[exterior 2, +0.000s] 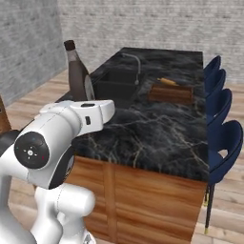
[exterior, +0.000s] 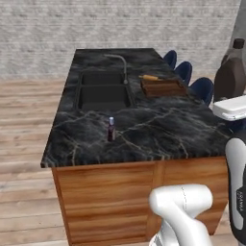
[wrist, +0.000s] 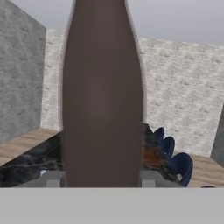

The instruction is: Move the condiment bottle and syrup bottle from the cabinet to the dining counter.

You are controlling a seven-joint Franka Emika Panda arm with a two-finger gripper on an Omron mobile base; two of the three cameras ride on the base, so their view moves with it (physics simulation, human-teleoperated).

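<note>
The gripper is clamped on the syrup bottle, its fingers pressed to either side of the wide brown body low down. In the hand view the bottle stands upright and straight between them. In the left base view the syrup bottle is carried high at the right edge, short of the near edge of the dining counter; in the right base view it rises just behind the white hand. It appears to hang short of the marble, not yet resting on it.

The step in hand looks like carrying this bottle to the counter. The condiment bottle already stands upright on the near part of the counter, just in front of the sink, well left of the carried bottle. Bare marble lies to the right of it, and that looks the sensible landing spot.

To do this well, keep the bottle vertical, bring it over the counter, lower it slowly onto the open stretch well in from the counter's near edge and right edge, and let go only once its base sits flat. Farther back, the wooden tray and faucet are best avoided
</note>
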